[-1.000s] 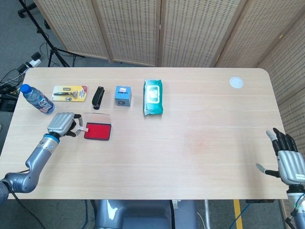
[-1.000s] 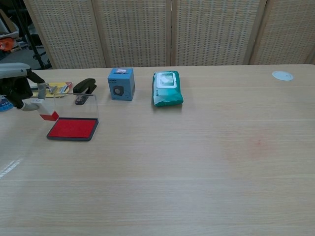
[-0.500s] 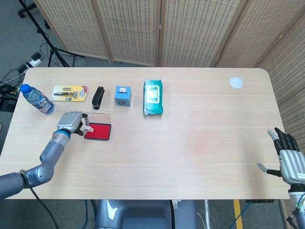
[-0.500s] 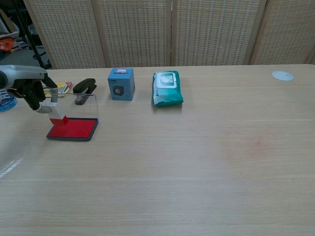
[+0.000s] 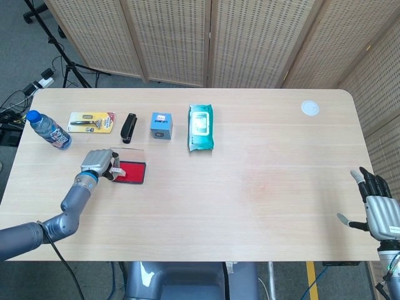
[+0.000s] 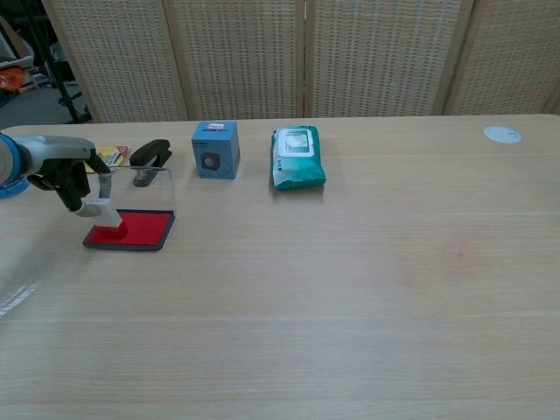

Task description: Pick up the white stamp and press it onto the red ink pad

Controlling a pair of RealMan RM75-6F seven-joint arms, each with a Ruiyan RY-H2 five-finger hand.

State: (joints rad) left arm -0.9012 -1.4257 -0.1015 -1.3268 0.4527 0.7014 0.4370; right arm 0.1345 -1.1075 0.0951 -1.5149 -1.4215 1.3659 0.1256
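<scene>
While I am gripping the small white block stamp (image 6: 102,210) in my left hand (image 6: 72,179), its red face is pointing down onto the left end of the flat red ink pad (image 6: 138,229), long axis tilting slightly, so I am judging the pressing step underway and firm downward pressure next.

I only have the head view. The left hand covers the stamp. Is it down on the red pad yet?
Observer: Chest view shows the white stamp with its red base on the near-left part of the red ink pad, looking in contact.
Operator: Pad lid?
Observer: A clear lid stands upright along the pad's far edge; the head view barely shows it.
Operator: How is it gripped?
Observer: The left hand holds the stamp's top from the left side in its fingers.
Operator: Right hand?
Observer: Out of the chest frame, so nothing to add.
</scene>
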